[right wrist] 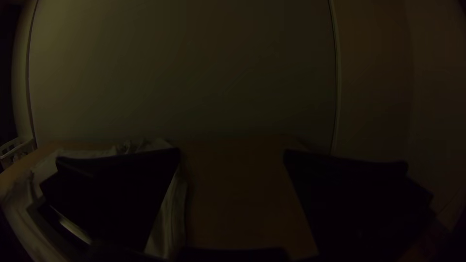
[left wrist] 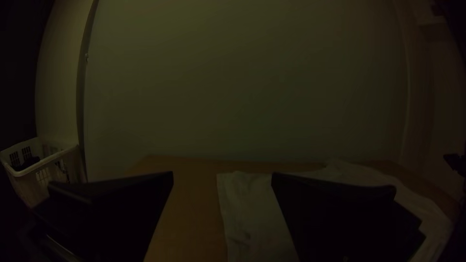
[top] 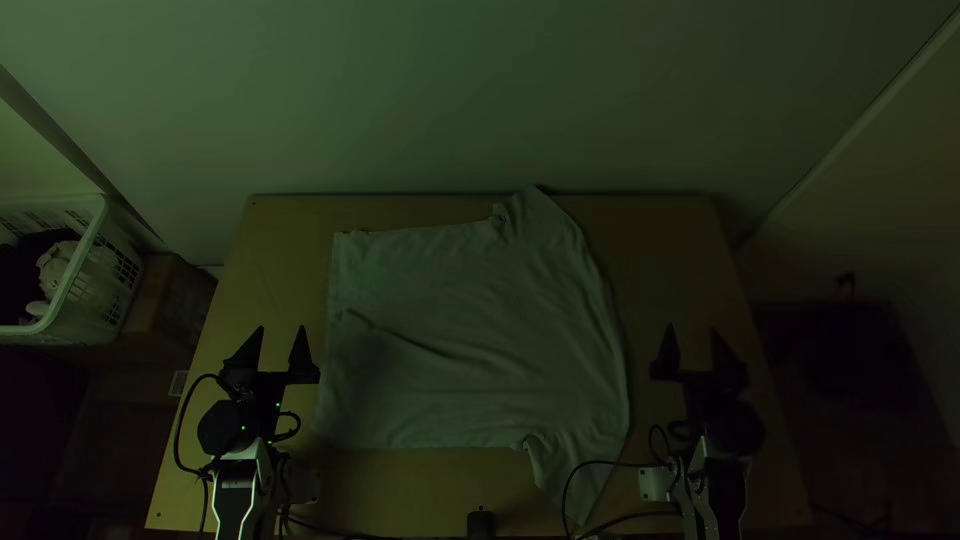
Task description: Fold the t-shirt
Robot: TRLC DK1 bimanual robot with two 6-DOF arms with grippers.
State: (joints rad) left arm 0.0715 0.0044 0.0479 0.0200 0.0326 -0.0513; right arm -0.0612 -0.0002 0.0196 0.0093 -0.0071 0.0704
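T-shirt (top: 470, 300): spread across the middle of the table (top: 270, 240), hem left, collar end right, with a slanting crease near the hem; probably laid wide so both sleeves can be reached.
Left gripper (top: 282, 335): fingers apart, holding nothing, left of the hem.
Right gripper (top: 692, 332): fingers apart and empty, right of the collar end; the pair flank the cloth, which seems a sensible start for folding.
Far sleeve (top: 540, 215): reaches the table's far edge, perhaps slightly past it.
Near sleeve (top: 575, 480): points toward the near edge, by a black cable (top: 567, 490) that could snag; contact is hard to judge in this dimness.
Open room: bare wood left and right; less at the sleeves, so folding them inward looks the likely first step.
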